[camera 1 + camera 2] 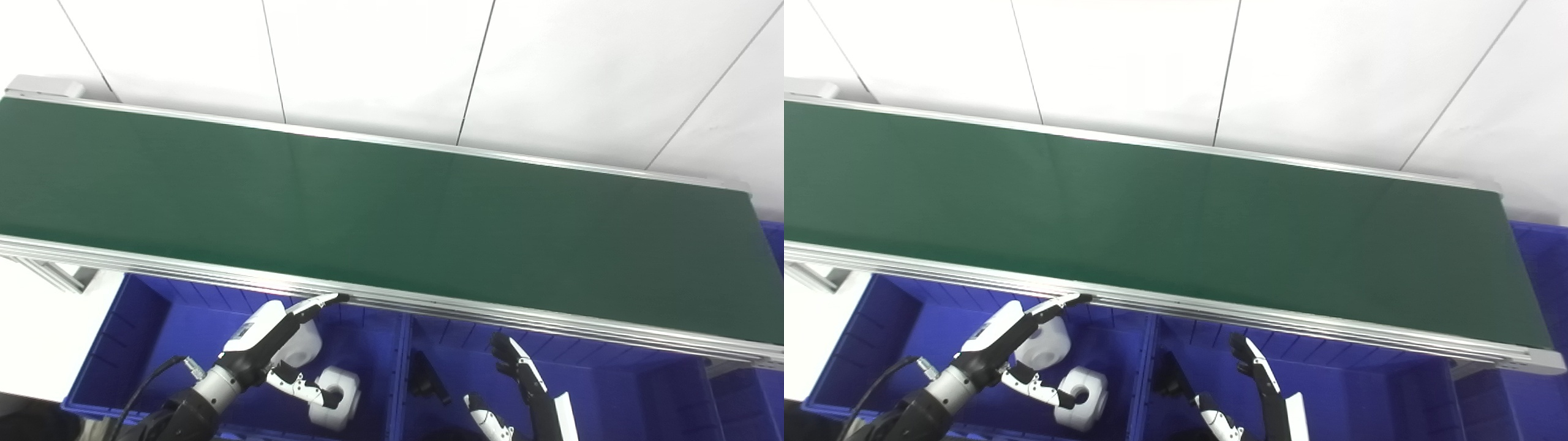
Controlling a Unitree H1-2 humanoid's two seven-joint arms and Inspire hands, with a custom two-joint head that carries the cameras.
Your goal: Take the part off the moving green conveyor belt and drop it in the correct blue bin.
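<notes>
The green conveyor belt [380, 214] runs across the view and carries no part. My left hand [269, 337] is open and empty over the left blue bin [122, 343], its fingertips up at the belt's near rail. Two white round parts [337, 398] lie in that bin under the hand. My right hand [520, 373] is open and empty over the middle blue bin [612, 392], fingers pointing up. A black part [425, 376] lies at that bin's left side.
The belt's aluminium near rail [490, 312] overhangs the bins. Another blue bin [773, 236] shows at the belt's right end. A metal frame leg [58, 275] stands at the left. A white panelled wall stands behind the belt.
</notes>
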